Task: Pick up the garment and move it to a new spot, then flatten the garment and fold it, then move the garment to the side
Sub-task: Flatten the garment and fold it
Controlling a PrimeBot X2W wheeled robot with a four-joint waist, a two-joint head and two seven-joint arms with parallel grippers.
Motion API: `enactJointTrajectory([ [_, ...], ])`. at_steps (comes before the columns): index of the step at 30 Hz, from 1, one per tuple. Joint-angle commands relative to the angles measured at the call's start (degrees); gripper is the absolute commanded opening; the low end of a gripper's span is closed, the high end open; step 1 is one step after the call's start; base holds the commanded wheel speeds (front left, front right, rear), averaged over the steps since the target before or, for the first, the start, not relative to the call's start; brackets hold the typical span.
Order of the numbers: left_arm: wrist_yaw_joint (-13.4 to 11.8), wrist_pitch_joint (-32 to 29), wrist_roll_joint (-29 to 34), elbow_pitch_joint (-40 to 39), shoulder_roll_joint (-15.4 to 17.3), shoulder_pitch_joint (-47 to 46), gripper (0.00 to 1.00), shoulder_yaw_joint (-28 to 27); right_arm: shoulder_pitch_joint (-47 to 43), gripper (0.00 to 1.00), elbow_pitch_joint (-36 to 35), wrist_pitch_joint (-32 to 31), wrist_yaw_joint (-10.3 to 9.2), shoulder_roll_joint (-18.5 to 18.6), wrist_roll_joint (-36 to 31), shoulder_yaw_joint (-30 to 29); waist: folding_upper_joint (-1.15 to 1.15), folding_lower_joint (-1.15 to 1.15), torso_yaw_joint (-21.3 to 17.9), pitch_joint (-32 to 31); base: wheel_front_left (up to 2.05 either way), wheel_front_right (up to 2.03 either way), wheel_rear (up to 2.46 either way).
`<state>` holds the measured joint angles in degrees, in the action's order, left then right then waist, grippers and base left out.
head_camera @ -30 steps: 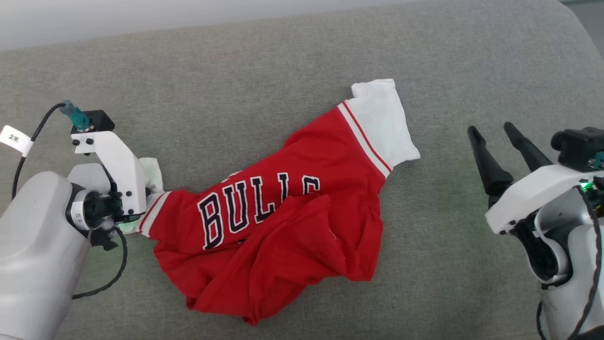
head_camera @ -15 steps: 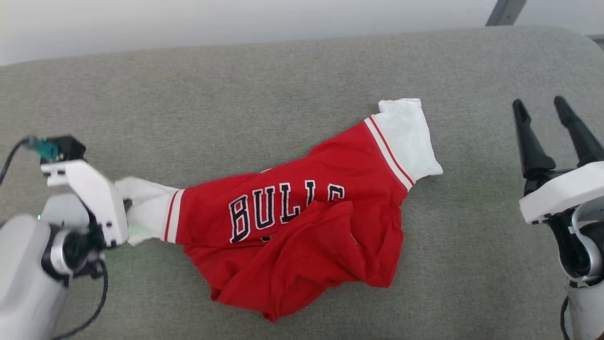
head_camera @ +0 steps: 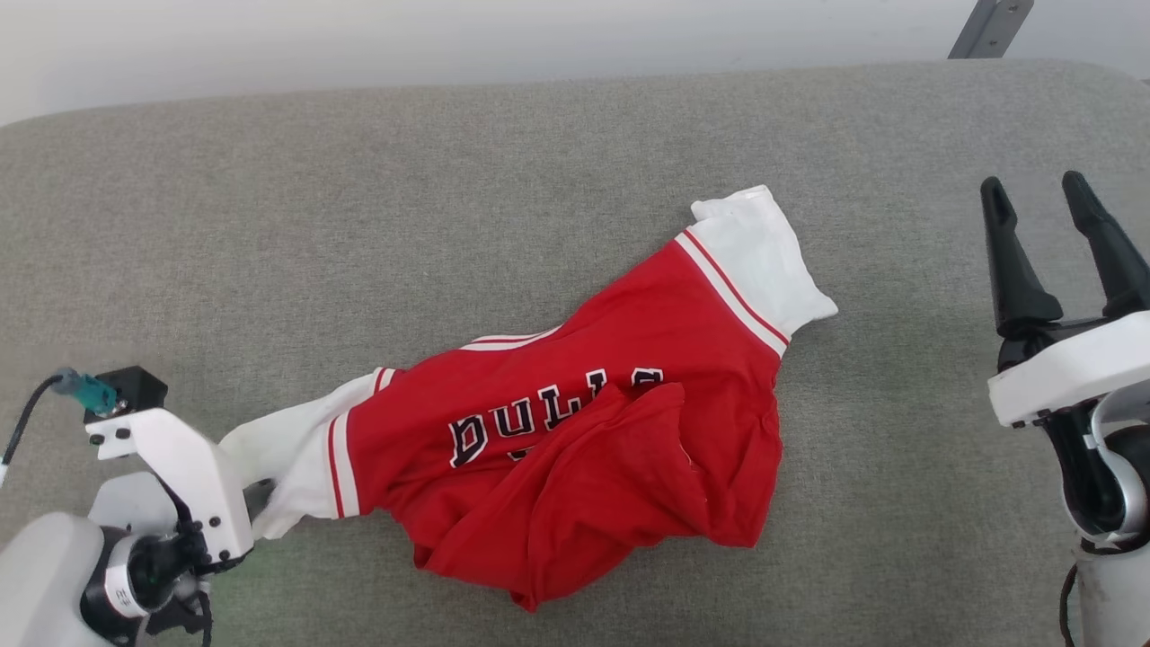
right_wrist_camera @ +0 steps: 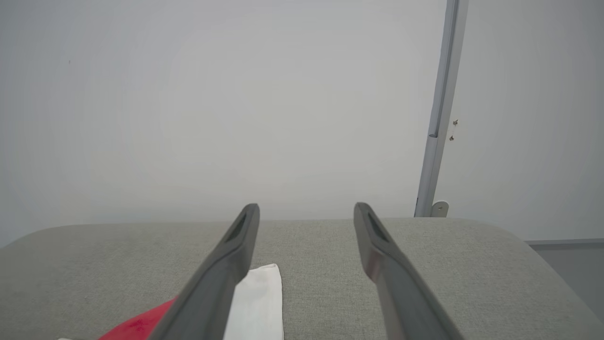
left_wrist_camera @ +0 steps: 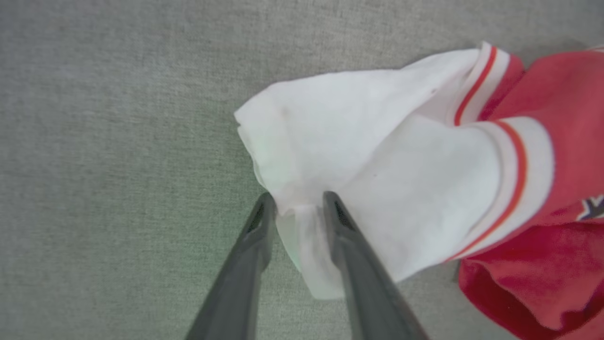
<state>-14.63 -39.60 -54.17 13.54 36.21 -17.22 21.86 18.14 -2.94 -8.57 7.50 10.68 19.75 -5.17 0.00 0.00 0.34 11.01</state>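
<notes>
A: What has changed since a second ago?
B: The left end effector (left_wrist_camera: 298,200) has been drawn back toward the near-left corner of the grey upholstered surface (head_camera: 359,207). The left white sleeve (left_wrist_camera: 358,141) has been pulled out long with it. The head camera was shifted too, so not all of the offset is counted as motion.
A: Left state?
B: A narrow gap is shown, with a fold of sleeve cloth between the fingers. It is no longer pinched but is being let go.
A: Right?
B: The right end effector (head_camera: 1033,181) is held wide with nothing in it, near the right edge and well apart from the cloth.
A: Where is the garment?
B: The garment (head_camera: 620,395) is laid mid-surface, crumpled. The other white sleeve (head_camera: 764,252) is pointed toward the far-right corner. The hem is folded up over part of the lettering (head_camera: 557,413).
A: What does that mean for the task?
B: The move is judged done and flattening in hand. One sleeve is stretched and the body is not yet spread. The hem likely needs pulling toward the near edge. Thin cloth may be dragged whole instead.
</notes>
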Motion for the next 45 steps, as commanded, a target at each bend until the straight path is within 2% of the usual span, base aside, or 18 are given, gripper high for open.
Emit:
enactJointTrajectory([
  [1,-0.21,-0.58,-0.51,-0.48,0.41,-0.24,1.0,-0.28,-0.6,1.0,-0.1,-0.23,-0.02,-0.17,0.49,0.33,0.0,0.0,0.0,0.05,0.0,0.0,0.0],
  [7,-1.01,-6.16,1.33,-1.98,3.24,-5.36,1.0,1.25,-0.91,1.0,-0.16,-1.11,-0.02,0.37,0.84,0.93,0.0,0.0,-0.02,-0.03,0.0,0.0,0.0],
  [11,-0.6,-9.29,2.1,1.31,3.17,-8.55,1.0,2.96,-0.84,1.0,-0.15,-1.79,-0.02,0.48,1.18,1.27,0.0,0.0,-0.14,0.21,0.0,0.0,0.0],
  [16,2.24,-9.5,3.15,8.51,1.5,-12.44,1.0,4.92,0.03,1.0,-0.39,-2.99,-0.02,0.73,1.57,2.1,0.0,0.0,-0.7,1.48,0.0,0.0,0.0],
  [26,7.21,-8.42,2.94,23.19,-5.9,-16.21,1.0,8.51,2.79,1.0,1.9,-7.37,-0.02,3.17,3.35,6.01,0.0,0.0,-0.13,4.54,0.0,0.0,0.0],
  [27,7.98,-8.97,2.38,24.21,-6.88,-16.49,0.4,8.91,3.36,1.0,2.55,-8.12,-0.02,3.7,3.65,6.58,0.0,0.0,0.22,4.88,0.0,0.0,0.0],
  [28,7.98,-8.97,2.38,24.21,-6.88,-16.49,0.4,8.91,3.36,1.0,2.55,-8.12,-0.02,3.7,3.65,6.58,0.0,0.0,0.22,4.88,0.0,0.0,0.0],
  [29,8.6,-8.82,2.23,24.97,-7.76,-17.0,0.0,9.18,4.12,1.0,3.09,-8.9,-0.02,4.27,4.04,7.39,0.0,0.0,0.59,5.26,0.0,0.0,0.0],
  [36,12.67,-5.47,3.16,29.16,-12.6,-22.5,0.0,10.51,12.49,1.0,10.81,-14.77,-0.02,9.92,6.08,12.87,0.0,0.0,4.44,8.5,0.0,0.0,0.0],
  [45,17.19,-0.64,4.3,33.01,-19.14,-28.37,0.0,12.59,23.88,1.0,25.68,-23.57,-0.02,16.31,11.31,21.04,0.0,0.0,10.51,13.01,0.0,0.0,0.0],
])
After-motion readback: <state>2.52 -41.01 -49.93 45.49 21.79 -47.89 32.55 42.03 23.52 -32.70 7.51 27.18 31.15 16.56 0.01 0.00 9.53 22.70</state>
